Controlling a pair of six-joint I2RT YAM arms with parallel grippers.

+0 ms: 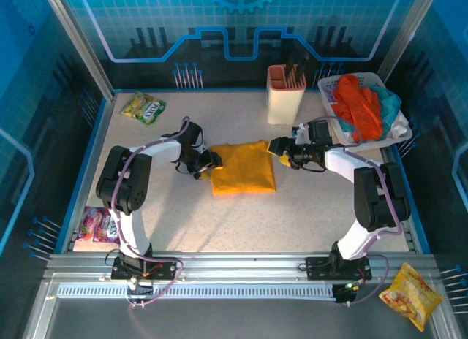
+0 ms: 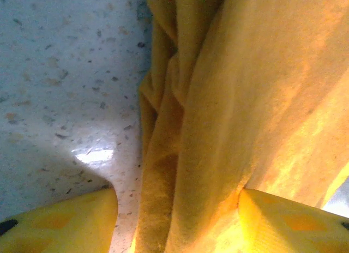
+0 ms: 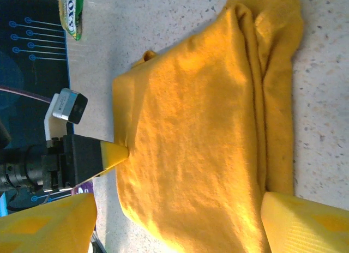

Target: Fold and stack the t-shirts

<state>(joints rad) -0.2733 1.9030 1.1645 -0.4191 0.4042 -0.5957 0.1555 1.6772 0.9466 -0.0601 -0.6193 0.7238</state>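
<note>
The mustard-yellow tee point(image 1: 243, 167) lay folded at mid-table point(image 1: 183, 215), and the other t-shirts point(image 1: 358, 105) sat heaped in the basket point(image 1: 327, 83) at the rear right. The left gripper point(image 1: 210, 162) straddled the tee's bunched left edge with its jaws apart. The right gripper point(image 1: 274, 146) stood wide at the opposite edge, probably leaving the left to grip the tee alone.

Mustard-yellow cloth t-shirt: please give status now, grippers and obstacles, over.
Left gripper open, astride left edge of mustard-yellow cloth t-shirt. Right gripper open at its right edge. Shirt folded, flat on speckled table. Nothing on top of it.
</note>
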